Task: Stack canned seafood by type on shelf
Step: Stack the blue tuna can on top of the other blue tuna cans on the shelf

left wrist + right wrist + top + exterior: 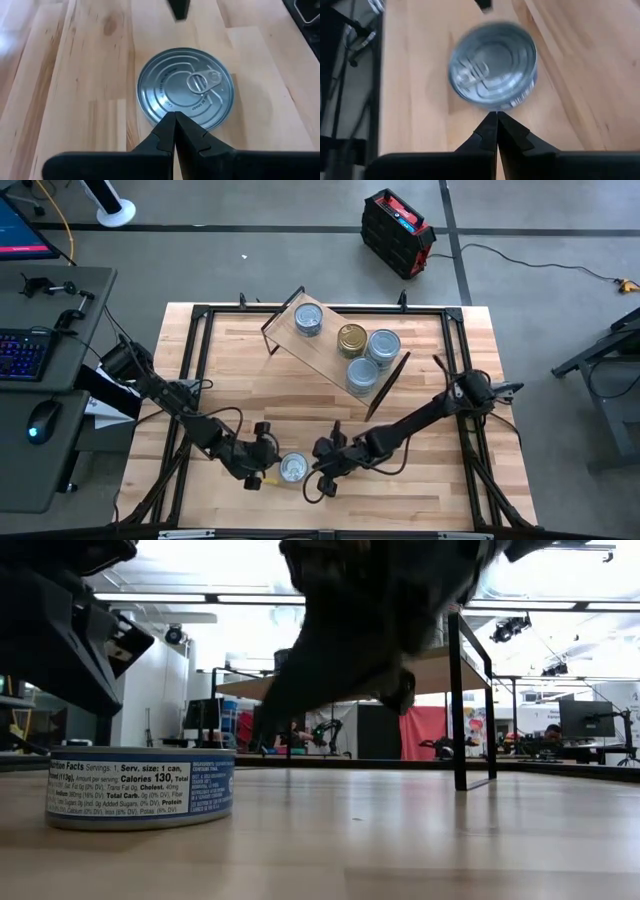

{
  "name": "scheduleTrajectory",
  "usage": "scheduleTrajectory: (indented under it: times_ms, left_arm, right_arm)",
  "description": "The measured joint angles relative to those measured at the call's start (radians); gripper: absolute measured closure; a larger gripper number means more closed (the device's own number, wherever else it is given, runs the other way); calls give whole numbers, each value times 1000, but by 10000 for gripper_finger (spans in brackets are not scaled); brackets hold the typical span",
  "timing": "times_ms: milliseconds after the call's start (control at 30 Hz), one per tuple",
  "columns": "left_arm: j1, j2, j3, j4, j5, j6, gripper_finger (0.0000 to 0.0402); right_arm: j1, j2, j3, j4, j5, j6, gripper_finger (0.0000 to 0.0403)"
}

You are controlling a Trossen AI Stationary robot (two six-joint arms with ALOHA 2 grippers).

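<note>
A silver-topped can (293, 468) with a pull tab stands on its base on the plank table near the front edge, also seen as the can (140, 785) in the low view. My left gripper (266, 467) is shut beside it on the left. My right gripper (320, 472) is shut on its right, and its tips (496, 116) stop just short of the can's wall (495, 102). On the shelf (328, 352), set slantwise at the far middle, stand three silver-blue cans (308, 320) (383, 347) (362, 375) and a gold-topped can (351, 340). My left gripper's shut fingertips (175, 117) slant down from the table's left and show over the can's near rim (172, 109) in the left wrist view. Whether they touch the rim or hover above it, I cannot tell. The can stands flat on the table.
A black metal frame (200, 360) runs around the table top. The shelf's thin black leg (458, 700) stands behind the can in the low view. Bare planks lie between the shelf and the can. A desk with a keyboard (25, 350) stands off the table's left.
</note>
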Motion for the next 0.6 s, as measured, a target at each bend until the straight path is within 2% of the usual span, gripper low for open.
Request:
scheduleTrajectory:
  times_ms: [467, 600]
  left_arm:
    - [8, 25, 0, 22, 4, 55, 401]
    - [10, 78, 0, 88, 57, 57, 401]
  right_arm:
    - [0, 49, 0, 4, -6, 45, 403]
    - [0, 49, 0, 8, 7, 47, 403]
